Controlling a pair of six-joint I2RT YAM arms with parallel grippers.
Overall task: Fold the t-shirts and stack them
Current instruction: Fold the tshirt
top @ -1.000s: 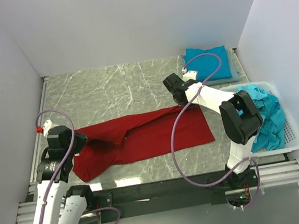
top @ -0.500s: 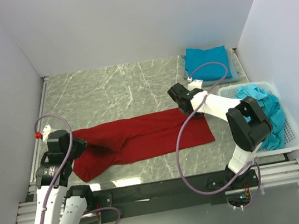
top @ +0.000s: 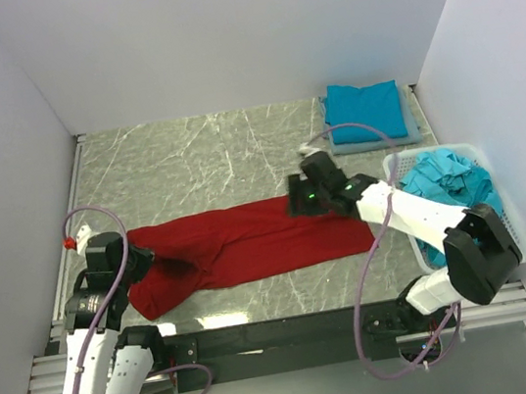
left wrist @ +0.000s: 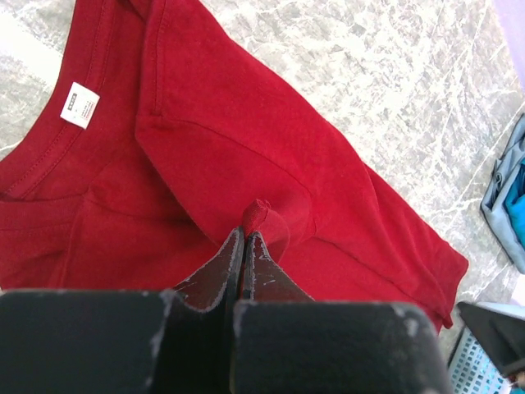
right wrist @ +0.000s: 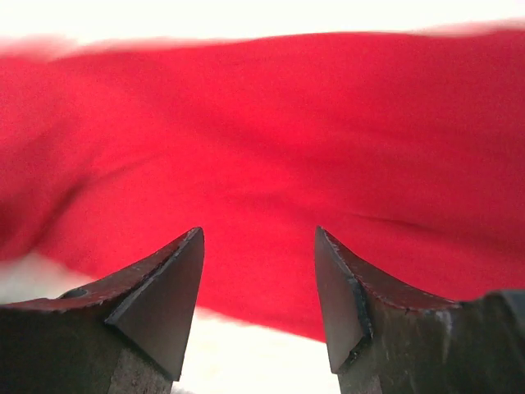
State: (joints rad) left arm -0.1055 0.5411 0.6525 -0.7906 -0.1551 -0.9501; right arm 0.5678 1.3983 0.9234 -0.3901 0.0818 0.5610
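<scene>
The deep red t-shirt (top: 270,241) lies in a long band across the table, folded lengthwise, its white neck label (left wrist: 79,105) showing in the left wrist view. My left gripper (top: 151,260) (left wrist: 246,235) is shut on a small pinch of the red t-shirt (left wrist: 246,148) near its left end. Over the shirt's far right part, my right gripper (top: 295,200) (right wrist: 258,246) stands open, with nothing between its fingers and the red t-shirt (right wrist: 262,123) just beyond them. A folded teal t-shirt (top: 364,110) rests at the back right.
A white mesh basket (top: 507,240) with crumpled teal t-shirts (top: 455,188) stands at the right edge, close behind the right arm. White walls close in the table on the left, back and right. The basket's corner (left wrist: 484,361) shows in the left wrist view.
My right gripper has opened and let go of the shirt's far right edge, then swung left and nearer over the cloth. The left gripper has drawn slightly nearer, still pinching the shirt.
</scene>
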